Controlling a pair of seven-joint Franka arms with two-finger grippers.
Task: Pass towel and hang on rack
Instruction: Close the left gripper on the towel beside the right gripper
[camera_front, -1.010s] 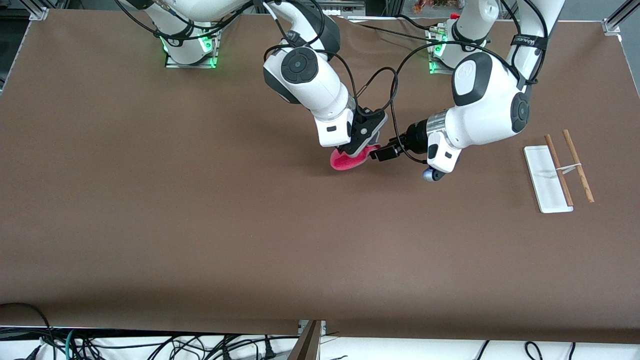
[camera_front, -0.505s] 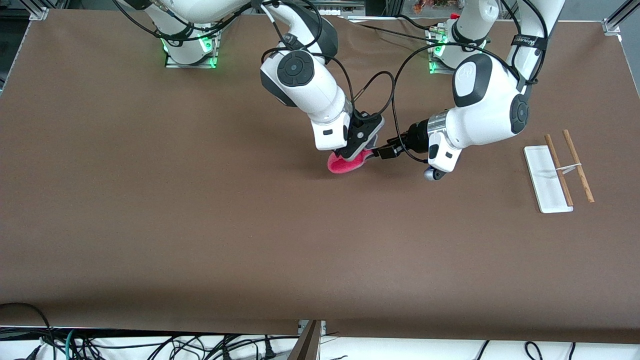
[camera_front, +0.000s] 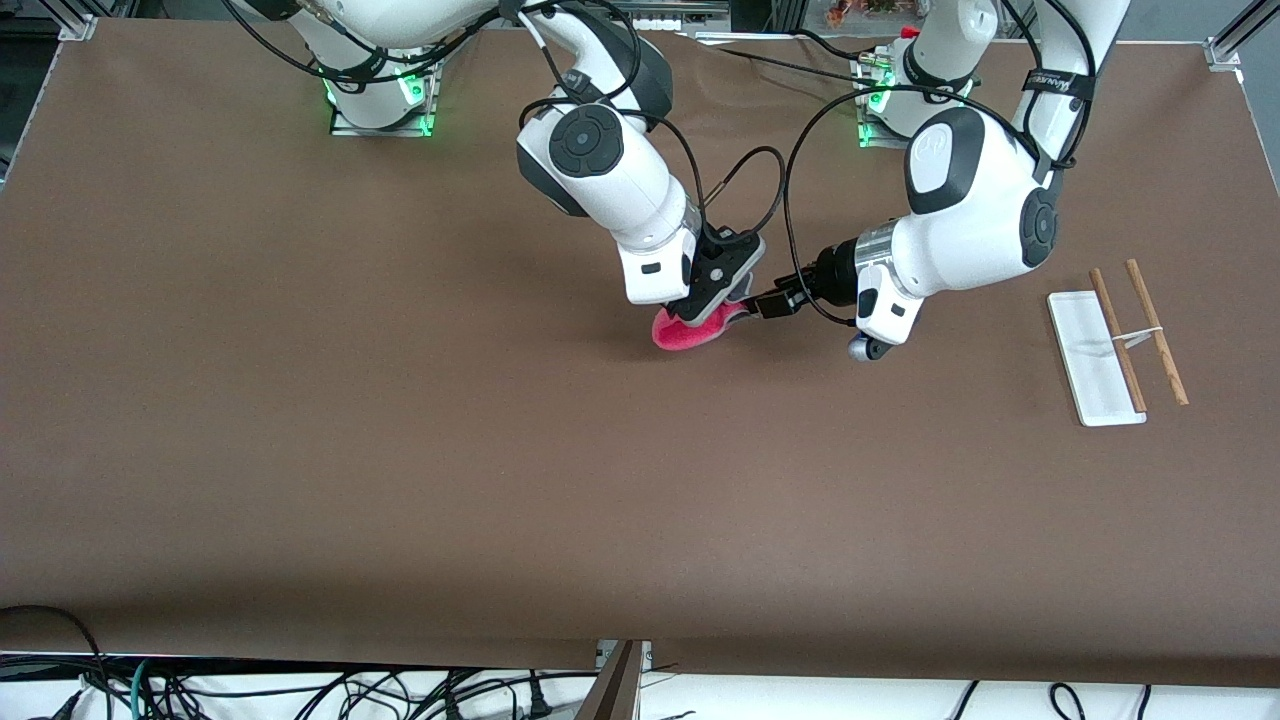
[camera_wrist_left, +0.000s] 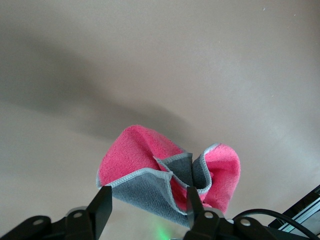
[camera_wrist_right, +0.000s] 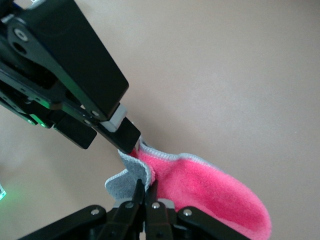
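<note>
Desk (camera_front: 400, 450): brown, fills the front view, robot bases along its twelve o'clock edge.

Right arm: comes from the base at eleven o'clock, reaches toward the desk's middle. Left arm: comes from the base at one o'clock, bends in to meet it there.

Rack (camera_front: 1095, 360): lies at three o'clock on the desk, toward the left arm's end, well apart from both pincers; white base flat, two wooden rods (camera_front: 1115, 340) just beside it, joined by a white crosspiece.

Towel (camera_front: 685, 335): hangs up off the desk just past its middle toward twelve o'clock, pink face bulging outward, grey face folded inward with pale edging (camera_wrist_left: 135, 155).

Right pincer (camera_front: 705, 310): over the middle of the desk, pressed together on a grey corner of the towel (camera_wrist_right: 145, 192).

Left pincer (camera_front: 755, 305): meets the towel from the three o'clock side, fingers (camera_wrist_left: 102, 205) on either side of the bunched grey fold, not yet closed on it.
</note>
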